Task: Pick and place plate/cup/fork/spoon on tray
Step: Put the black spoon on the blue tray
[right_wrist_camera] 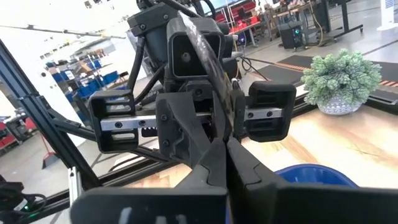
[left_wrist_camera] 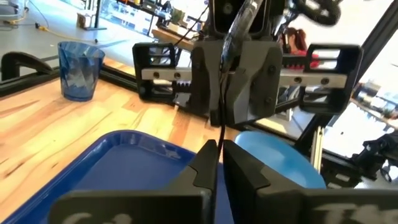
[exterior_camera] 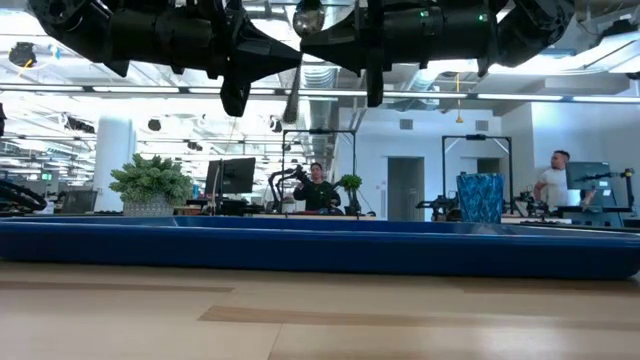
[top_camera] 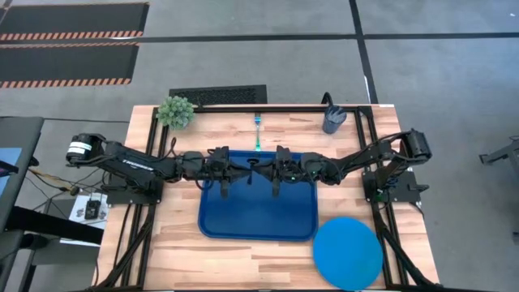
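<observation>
Both grippers, left (top_camera: 223,188) and right (top_camera: 276,187), hover closed on the spoon above the tray (top_camera: 258,223); the plate (top_camera: 347,252) lies just beside it.

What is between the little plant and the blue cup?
In the high view, the fork lies on the wood between the plant and the cup.

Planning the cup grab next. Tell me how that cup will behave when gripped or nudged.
The cup stands upright on bare wood near the table's far right corner; being taller than wide, it may tip if nudged near the rim. It looks like thin translucent plastic, so probably light and apt to slide. Its smooth tapered wall could slip from a loose pinch.
</observation>
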Controlling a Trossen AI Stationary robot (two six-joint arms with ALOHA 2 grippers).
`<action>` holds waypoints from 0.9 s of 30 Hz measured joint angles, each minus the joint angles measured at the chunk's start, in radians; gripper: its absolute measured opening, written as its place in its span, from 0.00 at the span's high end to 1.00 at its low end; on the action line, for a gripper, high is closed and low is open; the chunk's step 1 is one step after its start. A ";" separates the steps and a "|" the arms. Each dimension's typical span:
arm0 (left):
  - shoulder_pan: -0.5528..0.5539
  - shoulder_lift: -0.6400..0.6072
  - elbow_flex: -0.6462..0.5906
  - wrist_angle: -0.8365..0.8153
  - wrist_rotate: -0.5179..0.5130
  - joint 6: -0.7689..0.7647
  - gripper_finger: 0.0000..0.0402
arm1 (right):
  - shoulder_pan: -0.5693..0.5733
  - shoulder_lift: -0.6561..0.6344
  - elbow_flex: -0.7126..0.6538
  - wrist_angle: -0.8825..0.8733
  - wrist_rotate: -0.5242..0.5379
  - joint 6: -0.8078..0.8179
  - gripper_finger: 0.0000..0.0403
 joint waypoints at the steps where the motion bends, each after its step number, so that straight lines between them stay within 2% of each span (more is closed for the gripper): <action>1: 0.000 0.000 0.000 -0.008 0.001 0.006 0.95 | 0.000 -0.007 0.000 0.000 0.000 -0.004 0.99; 6: -0.004 -0.007 0.000 -0.073 0.010 0.031 0.84 | -0.003 -0.094 0.000 -0.112 0.012 -0.019 0.99; 11: -0.029 -0.023 0.000 -0.090 -0.002 0.078 0.75 | -0.008 -0.242 0.000 -0.366 0.062 -0.016 0.99; 14: -0.060 -0.030 0.000 -0.089 -0.009 0.111 0.71 | -0.008 -0.332 -0.004 -0.525 0.099 0.021 0.99; 17: -0.098 -0.031 0.000 -0.101 -0.058 0.138 0.71 | -0.007 -0.404 -0.062 -0.598 0.116 0.101 1.00; 20: -0.132 -0.031 0.000 -0.112 -0.103 0.149 0.71 | -0.006 -0.456 -0.171 -0.602 0.120 0.221 1.00; 27: -0.203 -0.040 -0.062 -0.021 -0.108 0.124 0.77 | 0.036 -0.533 -0.495 -0.434 0.139 0.566 1.00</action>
